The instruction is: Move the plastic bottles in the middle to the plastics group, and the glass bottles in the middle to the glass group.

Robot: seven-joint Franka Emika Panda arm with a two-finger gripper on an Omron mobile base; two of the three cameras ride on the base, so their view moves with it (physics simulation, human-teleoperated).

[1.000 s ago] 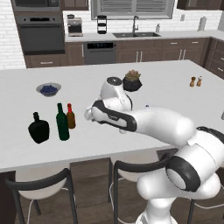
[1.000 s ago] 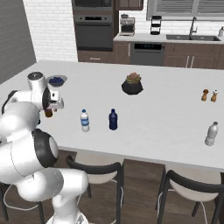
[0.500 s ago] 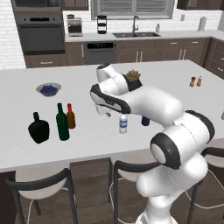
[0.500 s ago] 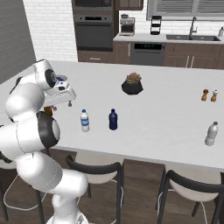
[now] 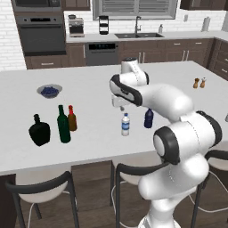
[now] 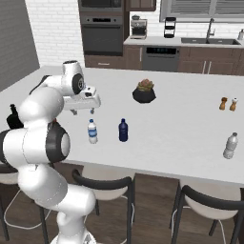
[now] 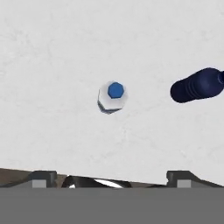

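Observation:
My gripper (image 5: 121, 105) hangs open and empty above the counter, just behind the clear plastic bottle (image 5: 126, 124) with the blue label. The dark blue plastic bottle (image 5: 148, 118) stands to that bottle's right. In the hand view I look straight down on the clear bottle (image 7: 112, 97), with the dark blue bottle (image 7: 197, 85) to its right and my gripper (image 7: 111, 180) spread wide below. The tall green glass bottle (image 5: 63, 124) stands at the left beside the small amber bottle (image 5: 71, 118) and the black flask (image 5: 39, 131). From the right, my gripper (image 6: 83, 111) is above and left of the clear bottle (image 6: 92, 132).
A grey bowl (image 5: 49, 91) sits at the back left. A potted plant (image 6: 144, 92) stands mid-counter, with salt and pepper shakers (image 6: 228, 104) far right. Another clear bottle (image 6: 230, 146) stands near the right front edge. Stools (image 6: 105, 183) line the front of the white counter (image 6: 181, 128).
The arm has swung right, away from the bottles at the left, and now hovers over the clear bottle. The gripper stayed open. No bottle moved.

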